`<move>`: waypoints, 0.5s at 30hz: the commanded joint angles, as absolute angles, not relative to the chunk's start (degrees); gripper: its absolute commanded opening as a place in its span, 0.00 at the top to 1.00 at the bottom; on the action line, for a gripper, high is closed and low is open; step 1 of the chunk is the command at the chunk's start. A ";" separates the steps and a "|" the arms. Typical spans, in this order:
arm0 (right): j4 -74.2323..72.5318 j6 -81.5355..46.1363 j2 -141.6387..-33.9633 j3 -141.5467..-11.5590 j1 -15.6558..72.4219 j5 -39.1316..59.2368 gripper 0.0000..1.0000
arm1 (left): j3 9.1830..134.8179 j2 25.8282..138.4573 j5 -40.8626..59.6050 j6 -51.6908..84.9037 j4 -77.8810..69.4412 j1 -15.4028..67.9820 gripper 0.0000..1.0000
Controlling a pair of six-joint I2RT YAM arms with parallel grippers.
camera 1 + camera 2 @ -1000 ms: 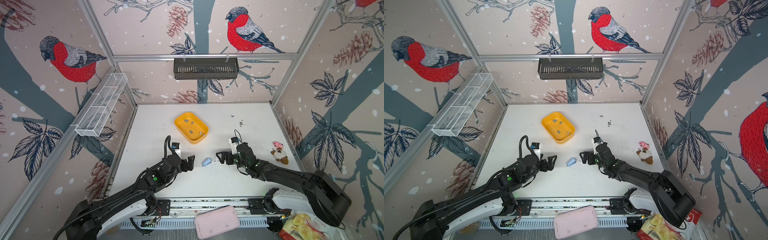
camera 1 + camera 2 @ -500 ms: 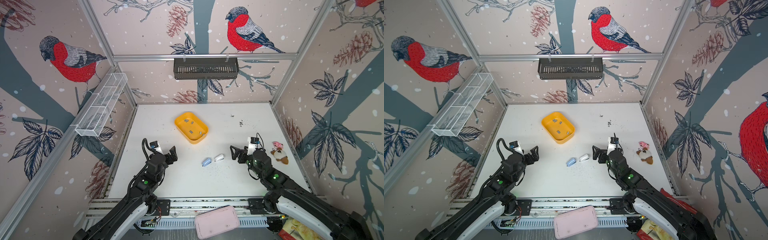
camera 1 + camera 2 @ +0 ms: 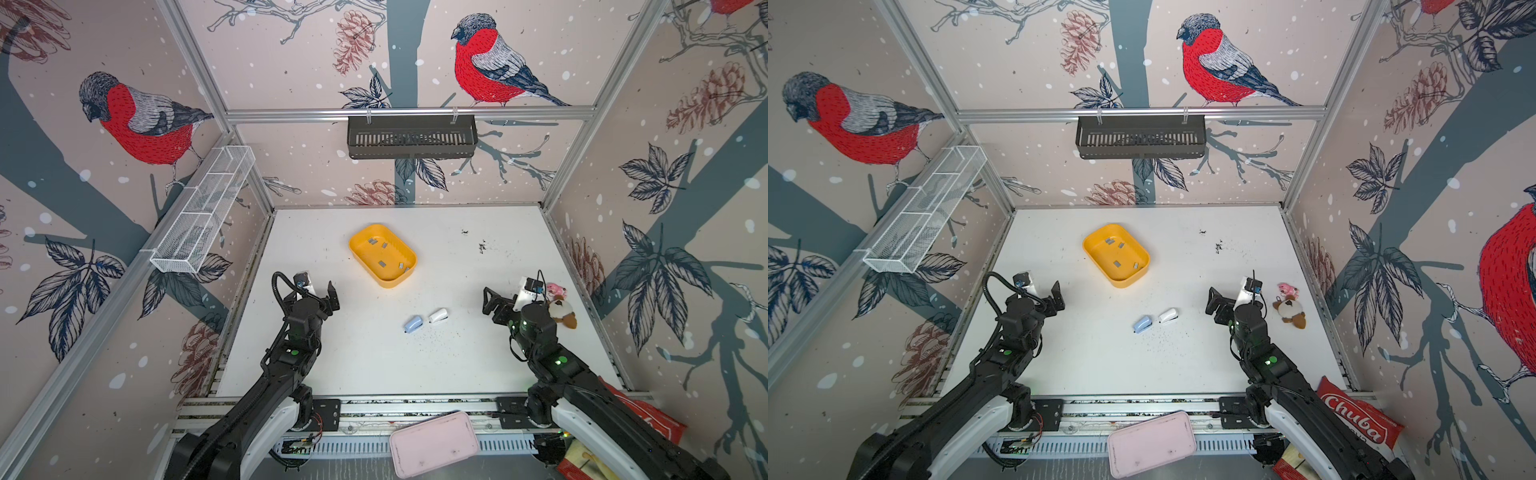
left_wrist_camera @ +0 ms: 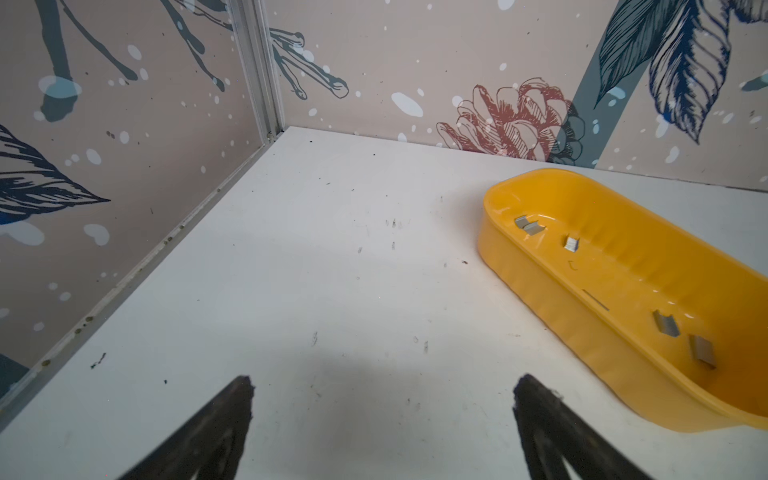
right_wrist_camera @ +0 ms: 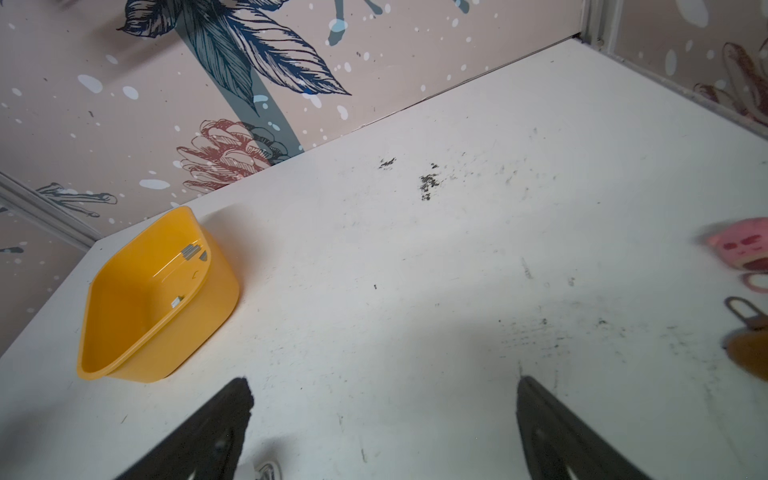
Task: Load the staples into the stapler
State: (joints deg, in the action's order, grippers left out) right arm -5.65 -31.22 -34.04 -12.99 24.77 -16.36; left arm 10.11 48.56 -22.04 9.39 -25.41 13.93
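One scuffed white desk (image 3: 374, 365) carries everything. Two black arms reach in from its near edge, well apart, one by each side. The left pincer (image 3: 320, 293) hangs over bare desk with its jaws wide apart and nothing between them, as the left wrist view (image 4: 384, 384) confirms. The right pincer (image 3: 505, 297) also stands spread and empty over bare desk, which shows in the right wrist view (image 5: 384, 385) too.

A yellow plastic tray (image 3: 392, 282) sits toward the back of the desk, between the arms and a little nearer the left one. A brown-and-white plush keychain (image 3: 562, 311) lies just beside the right pincer, near the right wall, with a small pink figure (image 3: 555, 289) next to it.

A blue mini stapler (image 3: 413, 323) and a white mini stapler (image 3: 438, 315) lie side by side, close together, on the desk in front of the tray, between the two pincers.

The staples (image 3: 382, 263), several small grey strips, lie scattered on the tray's floor (image 4: 665, 322).
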 commanded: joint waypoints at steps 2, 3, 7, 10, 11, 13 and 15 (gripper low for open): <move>-9.40 -26.14 -36.79 -15.14 21.04 -15.50 0.01 | 6.20 54.63 -17.99 5.24 -45.24 9.72 0.03; -9.71 -25.56 -37.73 -15.71 20.29 -15.67 0.01 | 5.61 56.13 -17.41 5.20 -47.96 9.18 0.03; -13.94 -23.87 -42.07 -16.32 15.98 -17.22 0.01 | 6.78 60.73 -17.77 2.92 -50.98 9.04 0.03; -19.28 -22.88 -45.47 -16.01 12.23 -17.66 0.01 | 7.65 65.09 -16.75 -0.23 -55.30 8.97 0.03; -21.34 -21.91 -46.71 -15.91 11.23 -18.15 0.01 | 8.10 66.39 -16.38 -0.99 -56.62 8.83 0.04; -24.53 -19.90 -49.21 -15.91 9.72 -19.70 0.01 | 8.50 68.54 -15.71 -1.84 -59.11 8.63 0.04; -26.05 -18.36 -51.60 -16.55 8.27 -20.13 0.01 | 8.55 70.20 -14.05 -1.93 -61.52 8.01 0.04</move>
